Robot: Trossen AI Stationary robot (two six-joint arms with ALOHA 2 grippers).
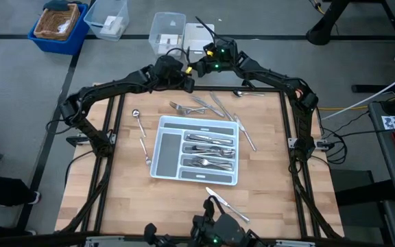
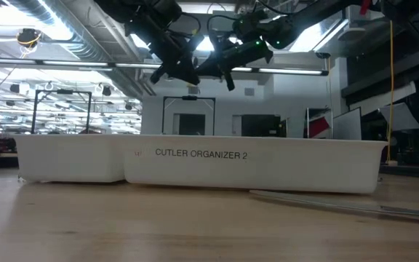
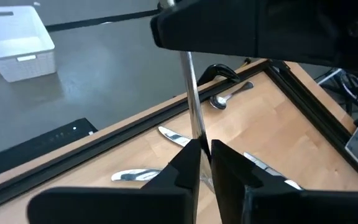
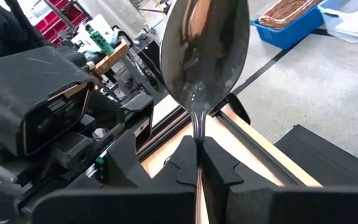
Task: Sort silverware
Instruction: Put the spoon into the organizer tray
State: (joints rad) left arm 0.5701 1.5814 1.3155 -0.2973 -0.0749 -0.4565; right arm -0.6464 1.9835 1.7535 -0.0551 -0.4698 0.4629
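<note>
— Spoon (image 4: 204,53) fills the right wrist view, bowl up, its neck pinched between the right gripper (image 4: 199,163)'s closed fingers. Does the left wrist view add anything?

— Yes: the same handle (image 3: 193,102) runs down between the left gripper (image 3: 205,155)'s fingers, which are slightly open around it.

— And from above?

— Both grippers (image 1: 192,71) meet over the table's far edge. That view alone shows the tray (image 1: 162,152) mid-table with sorted silverware (image 1: 210,143), loose pieces (image 1: 204,106) beyond it, a spoon (image 1: 140,130) to its left and a knife (image 1: 226,204) at the near edge.

— Low view?

— Tray wall (image 2: 195,164) and a knife in front of it, arms overhead.
</note>
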